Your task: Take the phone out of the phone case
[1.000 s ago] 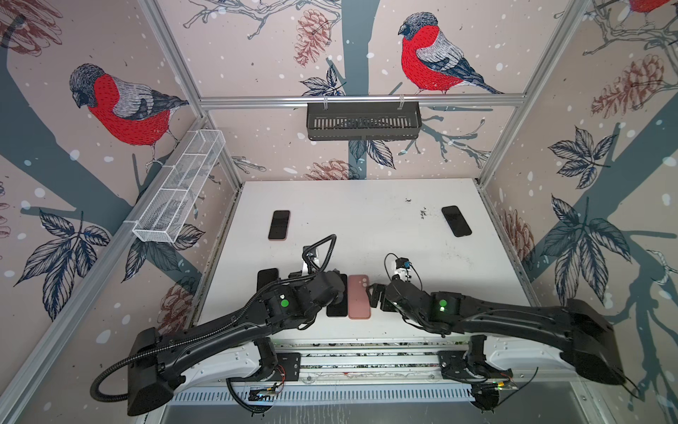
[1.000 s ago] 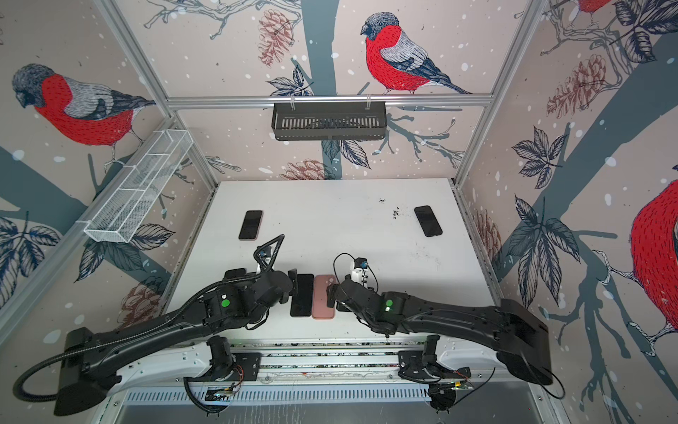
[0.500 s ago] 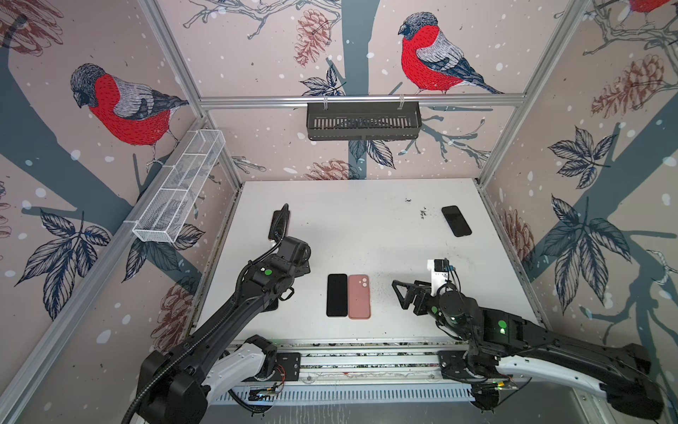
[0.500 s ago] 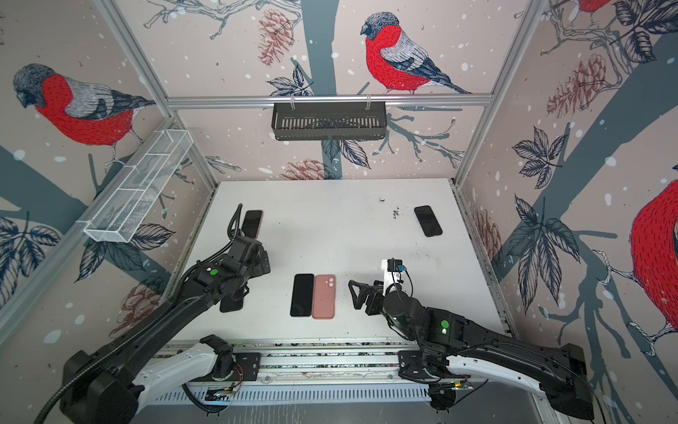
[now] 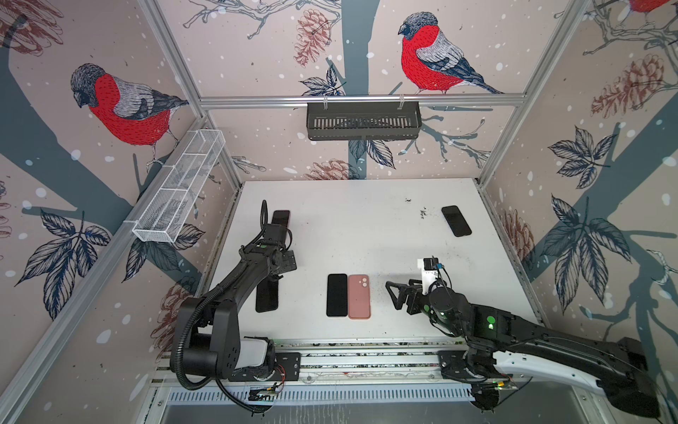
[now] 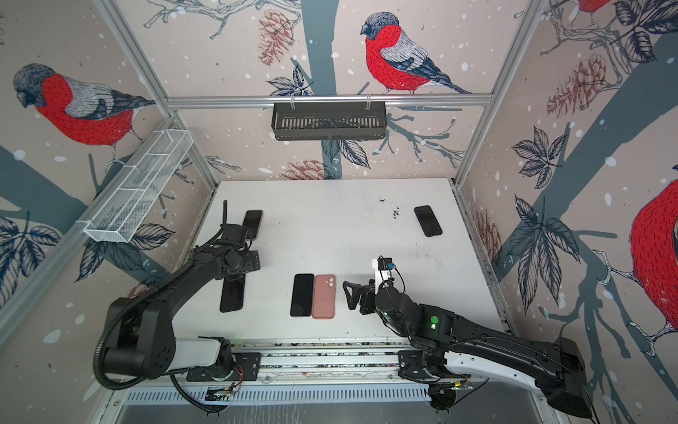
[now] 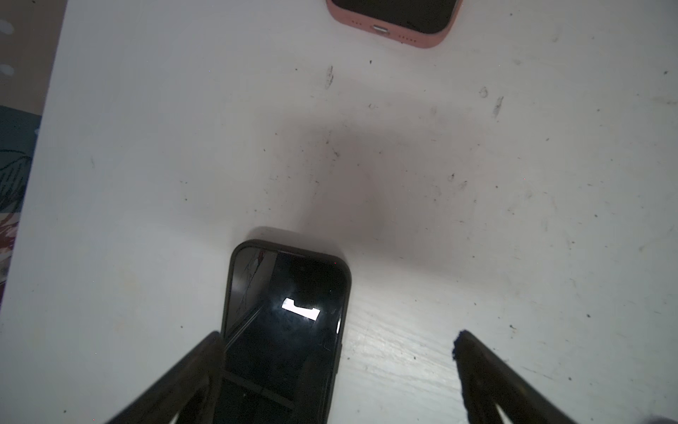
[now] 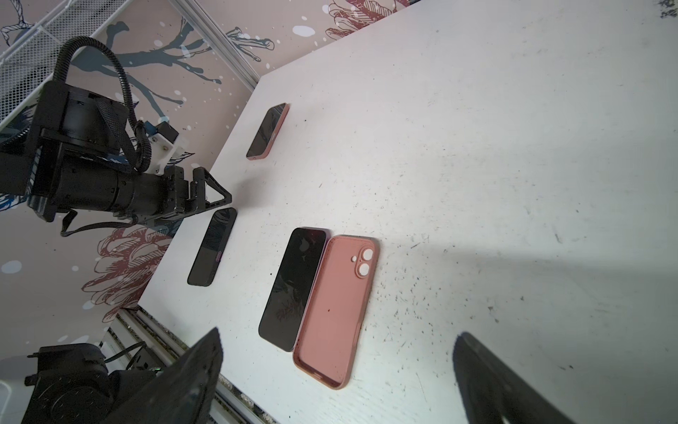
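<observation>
Since a second ago the left end effector (image 7: 337,341) and right end effector (image 5: 395,293) have pulled apart from the middle. On the white bench (image 5: 367,227), within bird-papered walls (image 5: 257,147), the left hovers spread over a dark phone (image 5: 266,298); the bare phone (image 5: 336,294) lies touching its pink case (image 5: 358,296); the right, spread, faces them.

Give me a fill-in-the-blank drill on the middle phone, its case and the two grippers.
1. The bare black phone lies flat on the table, right beside the empty ___ case.
2. The case lies with its hollow side facing ___.
3. The left gripper and the right gripper both have their jaws ___.
Missing words: pink; up; open.
</observation>
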